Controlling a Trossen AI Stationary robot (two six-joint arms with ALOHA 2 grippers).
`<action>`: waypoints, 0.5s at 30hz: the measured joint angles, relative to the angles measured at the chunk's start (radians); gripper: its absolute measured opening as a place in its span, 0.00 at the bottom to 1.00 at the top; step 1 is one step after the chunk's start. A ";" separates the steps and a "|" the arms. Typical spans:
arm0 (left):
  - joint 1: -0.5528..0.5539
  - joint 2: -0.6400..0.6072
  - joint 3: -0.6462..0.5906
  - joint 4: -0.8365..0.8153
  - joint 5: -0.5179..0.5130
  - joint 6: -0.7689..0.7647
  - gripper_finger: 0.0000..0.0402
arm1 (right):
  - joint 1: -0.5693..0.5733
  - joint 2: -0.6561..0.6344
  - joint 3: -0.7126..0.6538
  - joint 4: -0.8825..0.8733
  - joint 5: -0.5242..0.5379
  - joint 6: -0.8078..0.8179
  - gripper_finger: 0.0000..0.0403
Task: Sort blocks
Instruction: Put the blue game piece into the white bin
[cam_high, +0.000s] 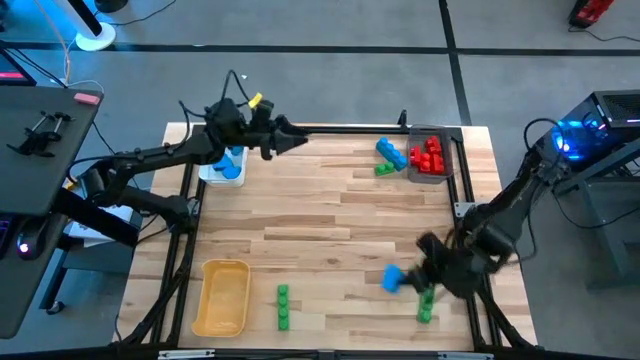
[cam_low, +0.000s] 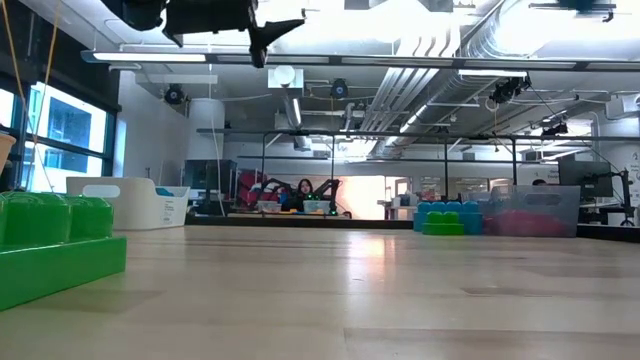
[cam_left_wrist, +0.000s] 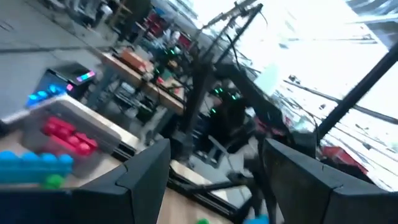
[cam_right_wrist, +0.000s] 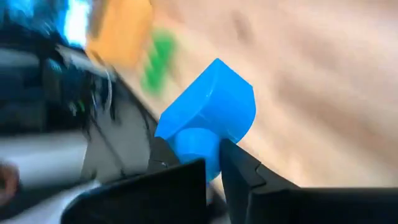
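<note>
My right gripper (cam_high: 400, 279): clamped on blue block (cam_high: 392, 278), near desk (cam_high: 330, 215) corner; bare wood leftward. Grey tray (cam_high: 447, 168) ahead: red blocks (cam_high: 429, 156). Left gripper (cam_high: 300, 137): open, empty.

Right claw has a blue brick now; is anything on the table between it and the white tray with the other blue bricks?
Nothing visible blocks it. The right claw holds the small blue studded plastic brick near the table's front right; bare wood lies across to the white plastic tray. The left claw hovers beside that tray, jaws open.
</note>
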 joint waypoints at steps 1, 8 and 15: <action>-0.020 0.008 0.000 0.002 -0.001 -0.006 0.61 | -0.046 0.000 0.016 0.001 0.027 -0.083 0.00; -0.187 0.100 0.000 0.057 0.000 -0.059 0.61 | -0.402 0.000 0.083 0.176 0.047 -0.732 0.00; -0.219 0.125 0.000 0.181 -0.003 -0.380 0.61 | -0.609 0.001 0.170 0.280 -0.081 -1.133 0.00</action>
